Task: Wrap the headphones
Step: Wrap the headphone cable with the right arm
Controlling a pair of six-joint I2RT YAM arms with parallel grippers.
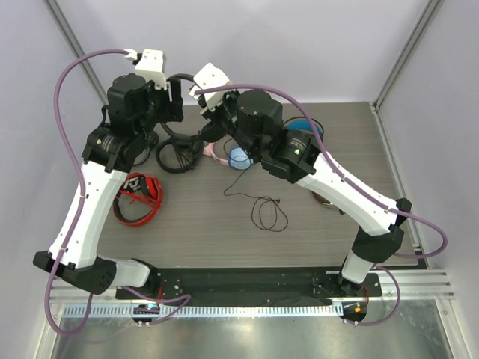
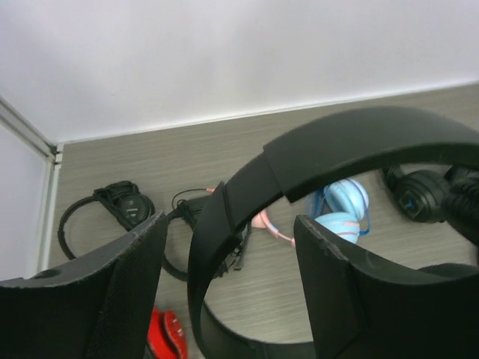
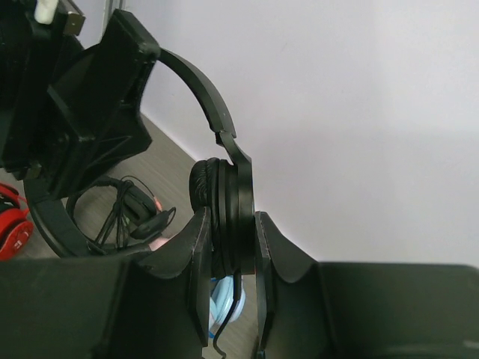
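One padded round earcup of the slim black headphones (image 3: pixel 221 217) is pinched between the right fingers (image 3: pixel 196 254), up in the air above the far edge of the wood-grain table (image 1: pixel 314 239). Their thin curved headband passes between the left fingers (image 2: pixel 142 277), which stand wide around it.

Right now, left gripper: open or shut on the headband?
Open. On the left gripper, both fingers stand clear of the headphones, whose headband passes between them.
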